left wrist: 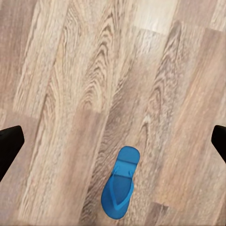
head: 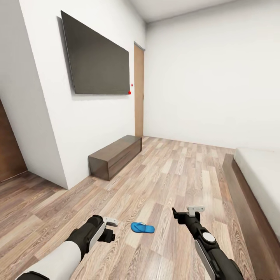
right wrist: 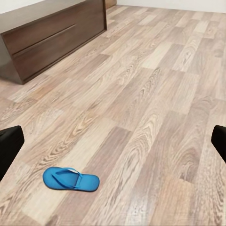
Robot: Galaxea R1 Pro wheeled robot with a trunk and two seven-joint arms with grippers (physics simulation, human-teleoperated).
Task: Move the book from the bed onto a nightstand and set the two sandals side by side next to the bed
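Head view shows one blue sandal (head: 142,228) lying flat on the wood-plank floor (head: 163,175), between the left tool (head: 110,229) and the right tool (head: 186,214), a little nearer the left. Both tools hang with jaws spread wide and hold nothing. The bed (head: 252,182) runs along beyond the right tool, well apart from the sandal. By my judgement the task has barely begun: this sandal is not yet beside the bed, and its pair and the book remain to be handled.
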